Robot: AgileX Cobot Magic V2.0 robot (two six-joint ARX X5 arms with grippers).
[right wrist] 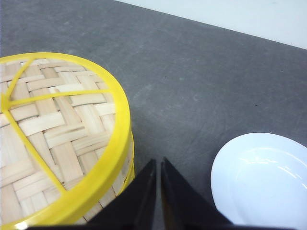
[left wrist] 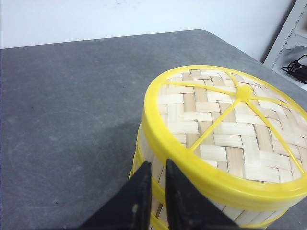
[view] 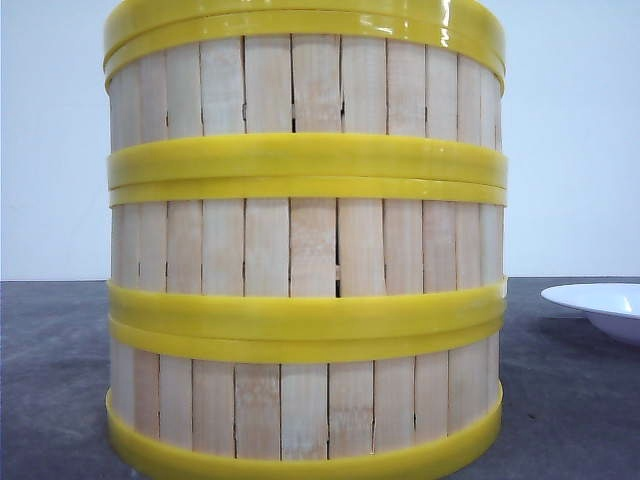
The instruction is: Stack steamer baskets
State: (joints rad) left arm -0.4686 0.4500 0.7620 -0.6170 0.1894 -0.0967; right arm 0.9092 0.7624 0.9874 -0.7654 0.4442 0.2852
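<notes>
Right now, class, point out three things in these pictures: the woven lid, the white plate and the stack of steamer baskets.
woven lid (left wrist: 225,129): left wrist view, woven top.
white plate (right wrist: 264,177): right wrist view, inner surface.
stack of steamer baskets (view: 305,250): front view, middle basket's slats.

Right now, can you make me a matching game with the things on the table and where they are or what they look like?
Things:
1. steamer baskets
2. woven lid
3. white plate
4. table

Descriptions:
A. grey and flat
B. empty, right of the stack
C. stacked three high
D. on top of the stack

Pairs: 1-C, 2-D, 3-B, 4-A
</notes>
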